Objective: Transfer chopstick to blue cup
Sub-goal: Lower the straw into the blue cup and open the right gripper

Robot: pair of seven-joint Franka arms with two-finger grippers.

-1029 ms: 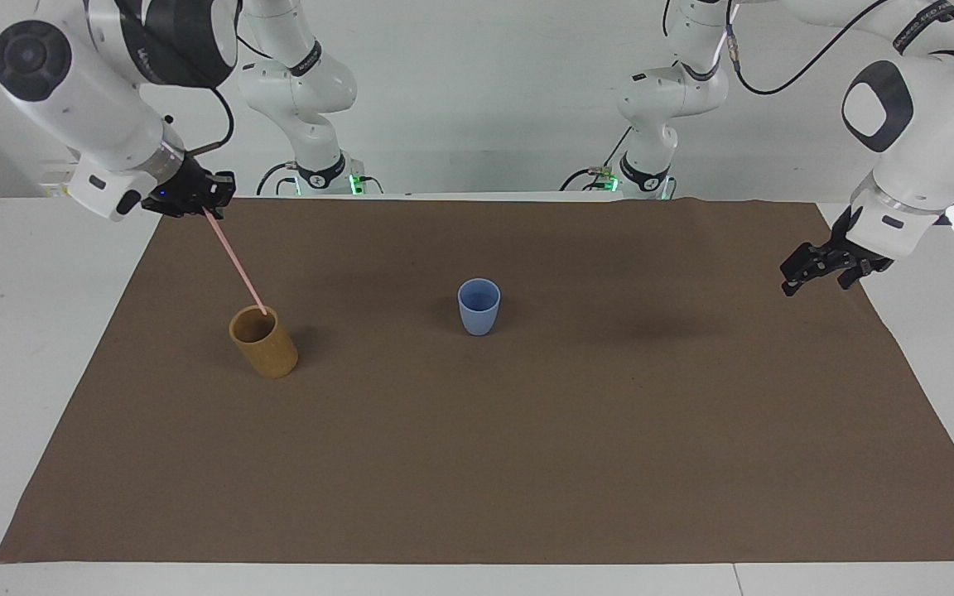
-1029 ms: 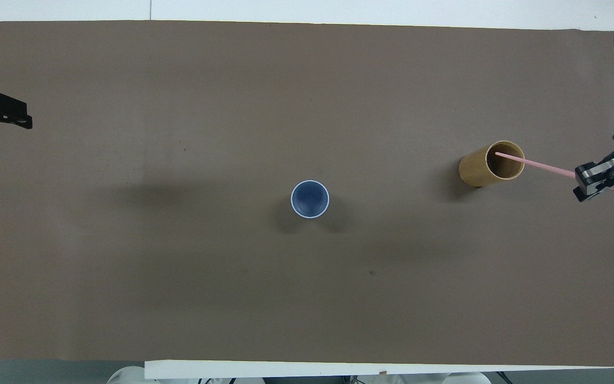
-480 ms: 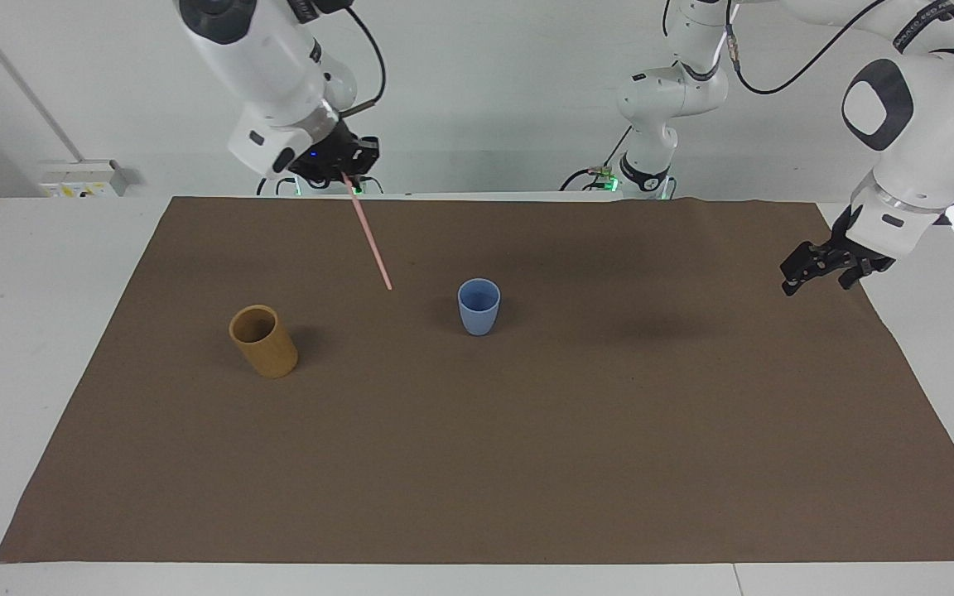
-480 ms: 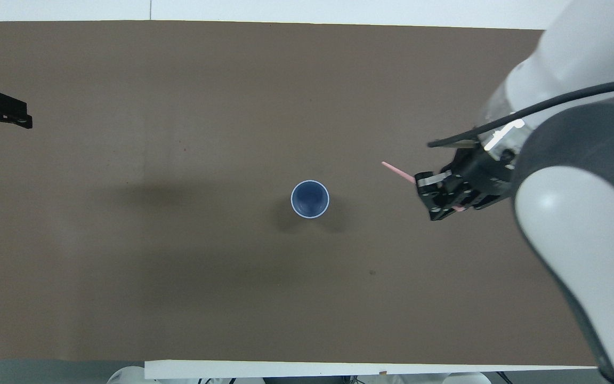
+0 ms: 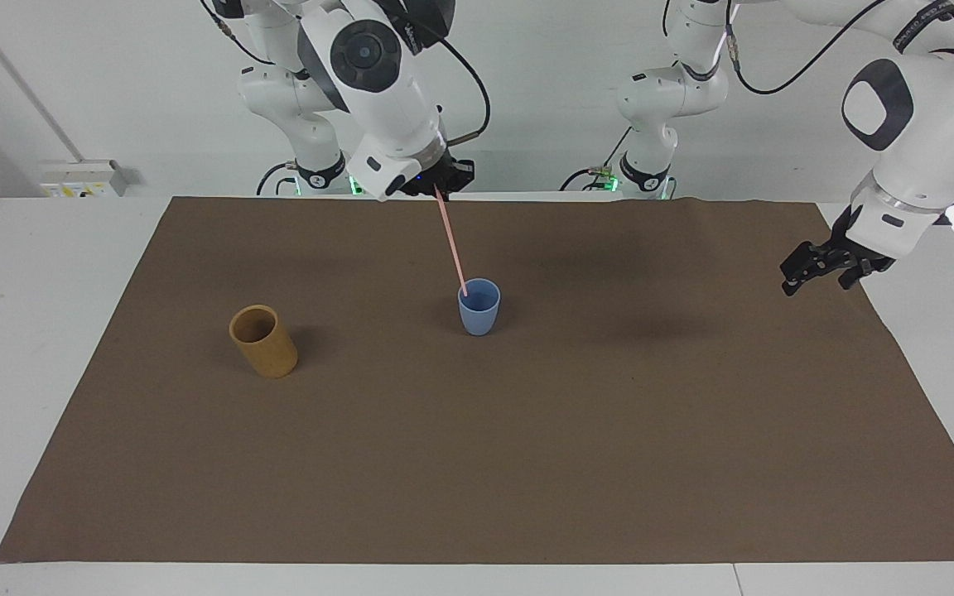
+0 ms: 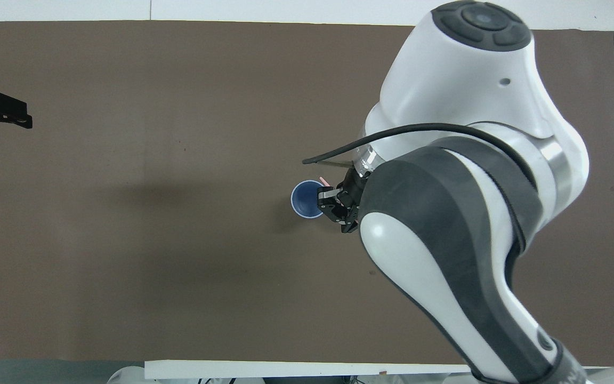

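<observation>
**Chopstick hangs from the right gripper with its tip at the blue cup's mouth**

The right gripper (image 5: 440,187) is raised over the brown mat (image 5: 527,463), above the part of it that lies just nearer to the robots than the blue cup (image 5: 479,306). Its fingertips are closed tight on the upper end of the chopstick (image 5: 452,242). The pale pink stick runs down from the fingertips at a slight slant, and its lower end sits at the cup's open mouth, at the rim on the side toward the right arm's end of the table. Whether the tip has gone below the rim or only meets it cannot be told from the facing view. In the overhead view the right arm's wrist and forearm cover most of the stick; only a short pink piece (image 6: 324,182) shows beside the gripper (image 6: 333,205), right at the cup's rim (image 6: 297,208).

The blue cup stands upright near the middle of the mat. The tan cup (image 5: 263,341) stands well apart from it, toward the right arm's end of the table and a little farther from the robots; it is upright and its mouth is open.

The left gripper (image 5: 818,269) waits over the mat's edge at the left arm's end of the table, well apart from both cups. Its fingers are spread wide and hold nothing.
</observation>
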